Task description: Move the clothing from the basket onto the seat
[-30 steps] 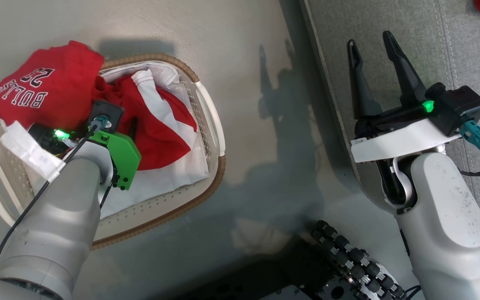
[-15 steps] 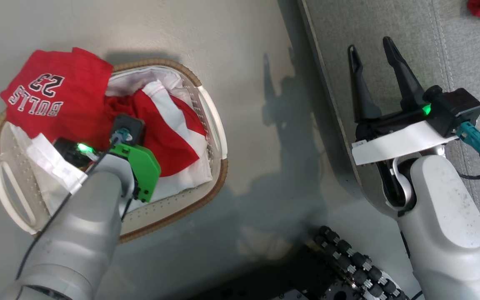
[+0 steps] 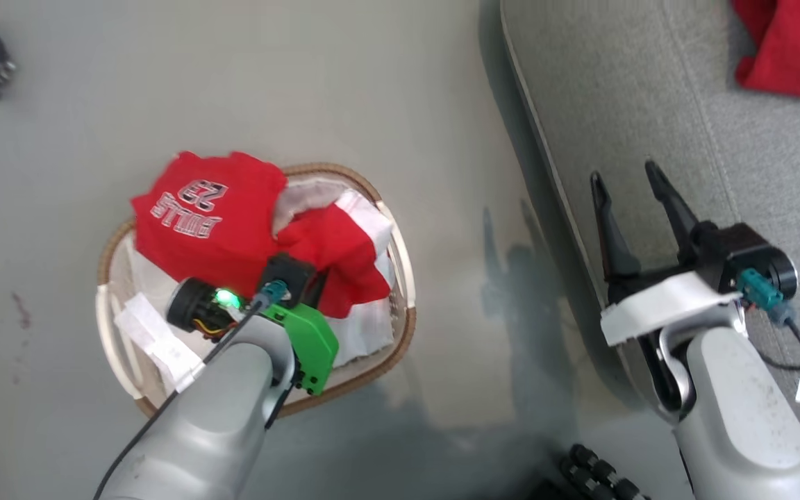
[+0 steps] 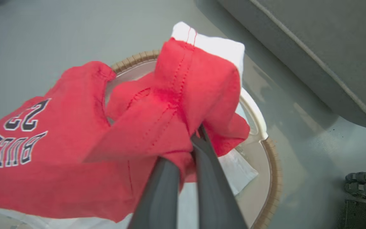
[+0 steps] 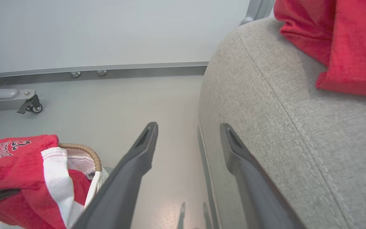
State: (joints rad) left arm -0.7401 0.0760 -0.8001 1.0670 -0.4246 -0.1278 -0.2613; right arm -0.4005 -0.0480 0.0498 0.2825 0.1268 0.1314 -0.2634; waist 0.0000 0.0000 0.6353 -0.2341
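The white basket (image 3: 408, 326) with its brown rim stands on the floor, left of the grey seat (image 3: 650, 90). Red clothing (image 3: 212, 222) with white lettering is heaped in it and hangs over the far rim. My left gripper (image 4: 196, 135) is shut on a bunched red fold with a white stripe, held above the basket (image 4: 273, 178); in the head view its wrist covers the fingers. Open and holding nothing, my right gripper (image 3: 622, 177) hovers at the seat's rounded edge (image 5: 281, 127). Another red garment (image 3: 789, 48) lies on the seat.
A frame leg with a caster (image 5: 32, 106) stands near the wall, far beyond the basket (image 5: 84, 149). The robot's dark roller base (image 3: 601, 479) sits at the bottom, between basket and seat. Bare floor separates basket and seat.
The head camera has pulled back, so everything looks smaller and shifted. My left gripper has risen with red fabric bunched in it. The right gripper stays open at the seat edge.
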